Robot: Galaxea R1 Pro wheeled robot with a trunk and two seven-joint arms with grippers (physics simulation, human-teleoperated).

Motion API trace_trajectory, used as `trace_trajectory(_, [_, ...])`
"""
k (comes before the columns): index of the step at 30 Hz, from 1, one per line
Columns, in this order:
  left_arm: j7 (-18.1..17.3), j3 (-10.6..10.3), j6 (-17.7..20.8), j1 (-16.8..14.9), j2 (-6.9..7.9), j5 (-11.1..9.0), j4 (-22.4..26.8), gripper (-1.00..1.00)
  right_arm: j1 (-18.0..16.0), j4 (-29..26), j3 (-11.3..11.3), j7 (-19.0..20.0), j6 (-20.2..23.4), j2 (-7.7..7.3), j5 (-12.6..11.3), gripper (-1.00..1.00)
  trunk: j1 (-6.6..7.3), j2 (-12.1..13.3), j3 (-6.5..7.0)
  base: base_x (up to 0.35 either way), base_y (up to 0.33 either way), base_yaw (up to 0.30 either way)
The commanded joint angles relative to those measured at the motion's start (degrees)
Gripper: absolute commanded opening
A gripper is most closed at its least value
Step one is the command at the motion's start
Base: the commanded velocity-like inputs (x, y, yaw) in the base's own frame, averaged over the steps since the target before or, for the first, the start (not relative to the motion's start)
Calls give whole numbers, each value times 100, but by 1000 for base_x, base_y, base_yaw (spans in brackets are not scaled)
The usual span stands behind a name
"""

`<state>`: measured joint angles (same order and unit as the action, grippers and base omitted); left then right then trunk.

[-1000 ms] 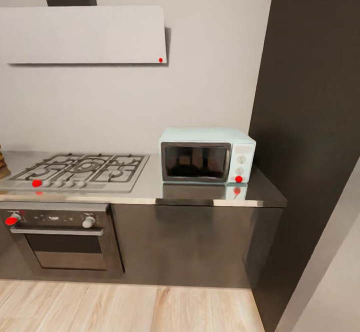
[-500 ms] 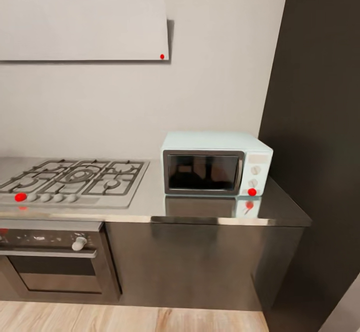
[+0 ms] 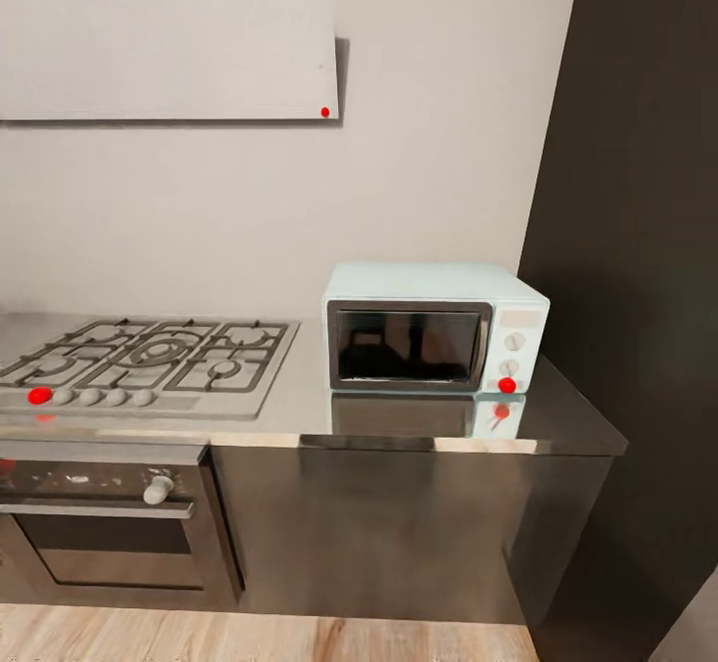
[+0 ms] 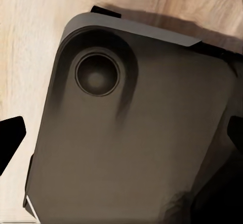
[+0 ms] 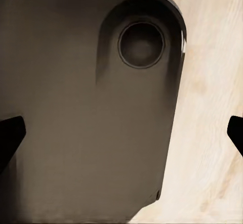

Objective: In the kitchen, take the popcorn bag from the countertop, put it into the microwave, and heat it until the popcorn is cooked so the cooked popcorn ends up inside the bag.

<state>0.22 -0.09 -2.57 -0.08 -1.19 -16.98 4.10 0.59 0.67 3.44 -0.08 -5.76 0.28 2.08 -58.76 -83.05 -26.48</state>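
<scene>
One pale mint-blue microwave (image 3: 435,327) stands at the right end of the long grey worktop (image 3: 299,413), its dark glass door shut and a red indicator light (image 3: 507,385) showing at the foot of its white knob panel. Just to its left a gas hob (image 3: 150,363) is set into the same steel surface, with a row of knobs along its front edge, the leftmost one red. Below the hob sits a dark built-in oven (image 3: 100,532); above it a grey extractor hood (image 3: 170,54) hangs on the pale wall. A tall dark cabinet (image 3: 638,273) closes the scene on the right, and light wooden floor (image 3: 249,640) runs along the bottom. Both wrist cameras look down over the robot's dark base (image 4: 131,133) and the wood floor beside it. The left gripper (image 4: 121,135) and the right gripper (image 5: 121,133) each show dark fingertips (image 4: 11,133) at opposite edges of the picture, so the jaws appear spread wide, released, with nothing between them, though only the tips are visible.
</scene>
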Motion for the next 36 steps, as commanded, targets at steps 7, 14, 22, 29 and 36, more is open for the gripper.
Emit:
trace_trajectory(7, [13,-15,-15,-1,4,-43,-1,100,81,12,15,-1,-127,-1,21,100,3,-3,-4,-194,0,0])
trace_trajectory(14, [13,-43,-15,-1,4,-29,-2,100,81,12,8,-11,-65,1,28,100,3,-3,-4,-9,0,0])
trace_trajectory(22, [13,-21,-23,-1,4,-8,3,100,81,-709,33,-20,40,53,109,100,3,-3,-4,0,0,0])
trace_trajectory(29, [18,-18,-24,-1,0,-8,10,100,81,-5019,33,-14,3519,71,118,100,3,-3,-4,0,0,0])
trace_trajectory(36, [18,-17,-24,-1,-4,-7,12,100,-542,-8854,8,-30,6576,69,84,100,3,-3,-4,0,0,0])
